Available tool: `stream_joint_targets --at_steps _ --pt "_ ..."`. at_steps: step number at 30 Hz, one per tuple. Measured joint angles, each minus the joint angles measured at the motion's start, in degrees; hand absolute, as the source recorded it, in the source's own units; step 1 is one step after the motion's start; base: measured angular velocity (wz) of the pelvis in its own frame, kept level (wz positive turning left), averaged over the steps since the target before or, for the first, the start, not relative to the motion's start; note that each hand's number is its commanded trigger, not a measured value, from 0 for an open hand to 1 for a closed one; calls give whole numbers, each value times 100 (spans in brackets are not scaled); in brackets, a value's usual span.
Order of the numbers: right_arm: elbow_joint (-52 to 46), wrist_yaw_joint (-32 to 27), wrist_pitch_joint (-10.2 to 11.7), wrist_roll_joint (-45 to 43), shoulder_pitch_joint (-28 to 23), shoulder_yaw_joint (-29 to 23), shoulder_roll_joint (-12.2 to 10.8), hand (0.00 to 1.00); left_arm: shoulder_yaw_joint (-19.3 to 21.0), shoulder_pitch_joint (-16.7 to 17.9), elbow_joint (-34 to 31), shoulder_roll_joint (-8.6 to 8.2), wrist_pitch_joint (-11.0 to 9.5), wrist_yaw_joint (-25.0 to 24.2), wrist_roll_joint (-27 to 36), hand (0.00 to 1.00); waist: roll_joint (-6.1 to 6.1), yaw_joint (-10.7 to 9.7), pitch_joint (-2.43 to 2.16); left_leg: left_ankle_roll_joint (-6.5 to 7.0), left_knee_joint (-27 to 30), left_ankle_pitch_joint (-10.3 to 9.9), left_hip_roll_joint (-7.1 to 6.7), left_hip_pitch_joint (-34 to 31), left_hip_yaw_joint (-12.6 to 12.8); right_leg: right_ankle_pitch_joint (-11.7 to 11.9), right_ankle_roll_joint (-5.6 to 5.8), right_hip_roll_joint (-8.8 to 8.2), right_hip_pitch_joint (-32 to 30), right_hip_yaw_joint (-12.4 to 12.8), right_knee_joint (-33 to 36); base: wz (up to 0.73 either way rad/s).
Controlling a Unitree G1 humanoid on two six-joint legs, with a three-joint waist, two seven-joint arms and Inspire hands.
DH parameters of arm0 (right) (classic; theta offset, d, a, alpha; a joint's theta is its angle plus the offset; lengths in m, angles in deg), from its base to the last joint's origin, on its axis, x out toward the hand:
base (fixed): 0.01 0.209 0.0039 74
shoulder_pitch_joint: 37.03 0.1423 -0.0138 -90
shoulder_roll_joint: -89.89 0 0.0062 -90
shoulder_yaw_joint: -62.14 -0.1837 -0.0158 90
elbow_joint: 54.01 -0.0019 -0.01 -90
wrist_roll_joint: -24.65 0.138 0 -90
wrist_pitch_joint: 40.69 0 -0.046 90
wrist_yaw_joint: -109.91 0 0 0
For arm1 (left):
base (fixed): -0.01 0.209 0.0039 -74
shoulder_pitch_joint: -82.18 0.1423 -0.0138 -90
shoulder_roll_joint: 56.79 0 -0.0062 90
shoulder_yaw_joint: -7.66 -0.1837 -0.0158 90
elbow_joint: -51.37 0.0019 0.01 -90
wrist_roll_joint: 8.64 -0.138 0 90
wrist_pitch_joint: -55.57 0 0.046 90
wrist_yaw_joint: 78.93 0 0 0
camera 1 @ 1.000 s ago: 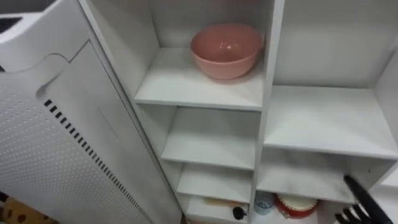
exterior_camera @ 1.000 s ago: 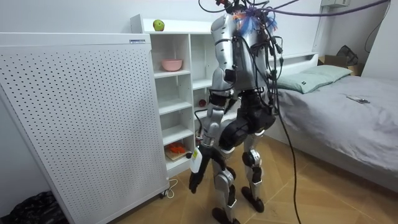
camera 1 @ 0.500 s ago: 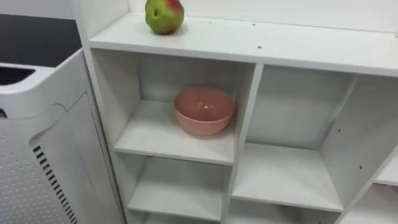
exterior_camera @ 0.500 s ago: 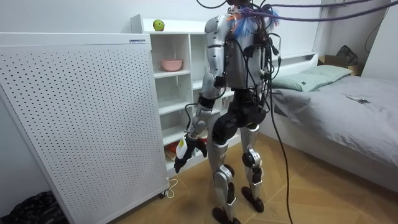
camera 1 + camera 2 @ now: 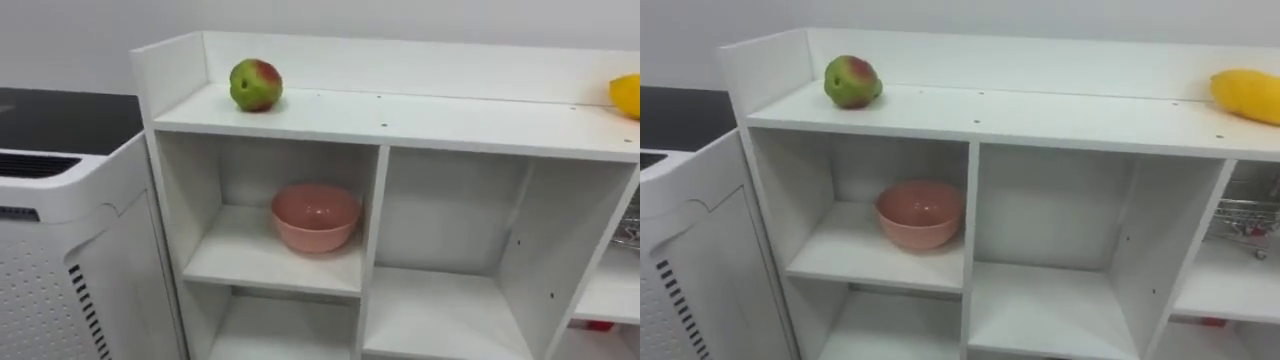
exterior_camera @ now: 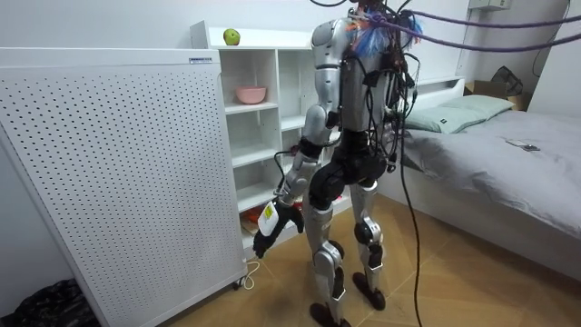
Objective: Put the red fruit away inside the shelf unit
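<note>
On top board of white closet (image 5: pixel 450 122), toward left end: green-and-red fruit (image 5: pixel 255 85), round, resting near the raised side wall; possibly an apple, kind not certain. At right end of same board, well apart from the first: yellow fruit (image 5: pixel 1247 95), cut by the frame edge. Neither fruit inside a compartment.

Below, in upper left compartment: pink bowl (image 5: pixel 315 216), upright on the shelf, set toward the divider on its right. In the far right compartment: wire basket (image 5: pixel 1246 218), partly seen.

Just beside closet's left side: white perforated panel (image 6: pixel 118 173).

From room view: standing upright before closet, facing it, bed (image 6: pixel 508 154) to the right. Left hand (image 6: pixel 270 229) hanging low at the level of the lower shelves, apart from both fruits; open or closed not readable at that range.
</note>
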Motion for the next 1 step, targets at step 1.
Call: stream_joint_targets --at_steps 1 --pt "1 12 -3 1 -26 1 -23 0 2 0 -1 -15 6 0 0 0 0 2 -1 -3 4 2 0 7 3 0 0 2 4 4 -5 0"
